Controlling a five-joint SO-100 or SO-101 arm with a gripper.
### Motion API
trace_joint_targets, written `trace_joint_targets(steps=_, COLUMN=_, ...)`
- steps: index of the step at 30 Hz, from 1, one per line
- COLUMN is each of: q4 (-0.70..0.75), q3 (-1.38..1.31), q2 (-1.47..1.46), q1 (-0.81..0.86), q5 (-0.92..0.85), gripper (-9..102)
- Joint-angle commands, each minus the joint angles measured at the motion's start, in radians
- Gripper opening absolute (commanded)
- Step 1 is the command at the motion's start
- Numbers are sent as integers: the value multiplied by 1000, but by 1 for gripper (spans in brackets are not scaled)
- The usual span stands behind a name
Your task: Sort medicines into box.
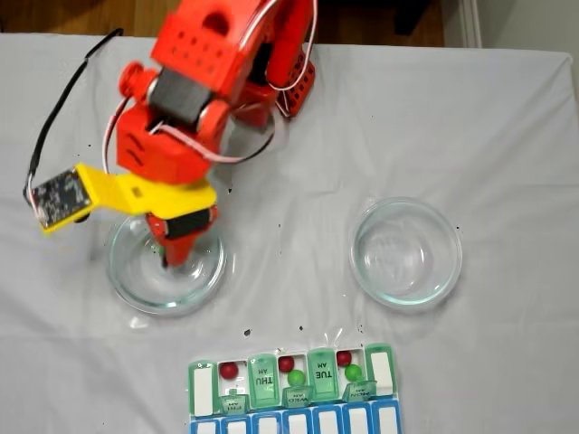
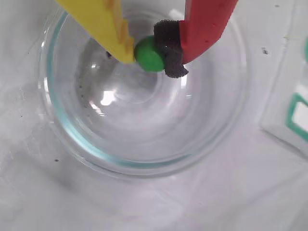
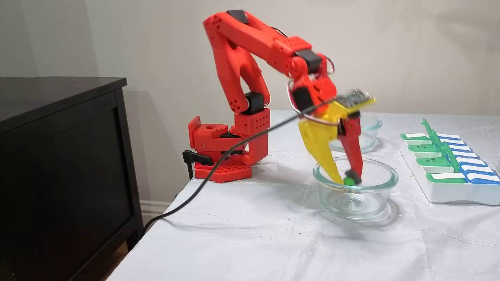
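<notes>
End effector (image 2: 153, 54) (foam-padded) pinches glossy round green ball (image 2: 149, 54).

wall (image 3: 410, 47): plain beige | cabinet (image 3: 58, 156): black, at left | floor (image 1: 72, 16): wood | tablecloth (image 3: 234, 242): white

Your bench (image 1: 507, 136) wears a white, matt cloth, creased and wrinkled. The two dishes (image 1: 406, 250) are clear, glossy glass, and the green ball (image 2: 149, 54) looks smooth and shiny against a black foam pad (image 2: 169, 45). The arm (image 3: 250, 50) is matt red plastic with one yellow plastic finger (image 2: 103, 24), and the box (image 1: 294, 391) has translucent green plastic lids over white plastic.
</notes>
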Motion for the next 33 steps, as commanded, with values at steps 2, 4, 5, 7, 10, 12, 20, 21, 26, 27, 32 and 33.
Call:
trace_joint_targets(steps=2, q4=-43, q3=-150, q2=112, q1=-109, q5=212, gripper=0)
trace_joint_targets(steps=4, q4=-95, q3=-173, q2=63, q1=-143, q5=296, gripper=0)
trace_joint_targets(steps=5, q4=-135, q3=-179, q2=31, q1=-163, q5=339, gripper=0)
trace_joint_targets(steps=7, q4=-213, q3=-183, q2=-29, q1=-196, q5=400, gripper=0)
trace_joint_targets(steps=10, q4=-336, q3=-166, q2=-91, q1=-241, q5=482, gripper=0)
trace_joint_targets(steps=12, q4=-439, q3=-150, q2=-133, q1=-256, q5=534, gripper=0)
trace_joint_targets(steps=20, q4=-520, q3=-216, q2=-336, q1=-302, q5=589, gripper=0)
trace_joint_targets(steps=21, q4=-512, q3=-238, q2=-365, q1=-304, q5=588, gripper=0)
trace_joint_targets(steps=26, q4=-565, q3=-253, q2=-419, q1=-305, q5=591, gripper=0)
trace_joint_targets(steps=27, q4=-574, q3=-245, q2=-414, q1=-307, q5=592, gripper=0)
trace_joint_targets(steps=32, q4=-578, q3=-284, q2=-453, q1=-304, q5=611, gripper=0)
trace_joint_targets(steps=33, q4=-592, q3=-285, q2=-462, q1=-304, q5=612, gripper=0)
